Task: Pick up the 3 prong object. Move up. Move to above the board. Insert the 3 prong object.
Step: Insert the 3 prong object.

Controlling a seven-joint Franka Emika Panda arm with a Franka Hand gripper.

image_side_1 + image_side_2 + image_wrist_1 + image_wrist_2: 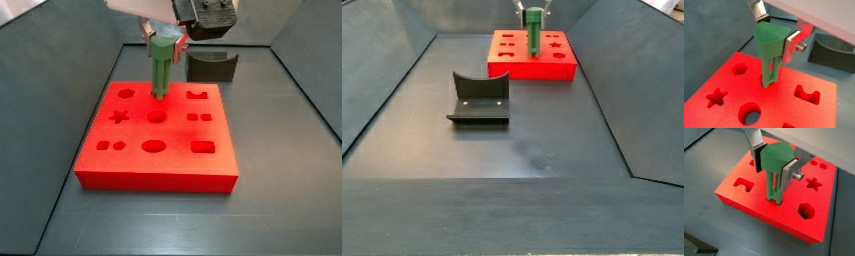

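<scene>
The 3 prong object (163, 65) is a green post with a wider cap, standing upright over the red board (154, 150). My gripper (773, 163) is shut on its cap, one silver finger (787, 172) on each side. In both wrist views the prong tips (768, 82) meet the board's top near the middle of one edge, between the hexagon cutout (739, 68) and the notched cutout (807, 93). I cannot tell how deep the tips sit. In a side view the gripper (532, 12) and the object (533, 30) stand above the board (543, 68) at the far end of the bin.
The dark fixture (478, 97) stands on the grey floor, apart from the board, and shows behind it in a side view (210, 67). Sloping grey bin walls (396, 90) close in the floor. The board also has star (715, 96) and round (749, 113) cutouts.
</scene>
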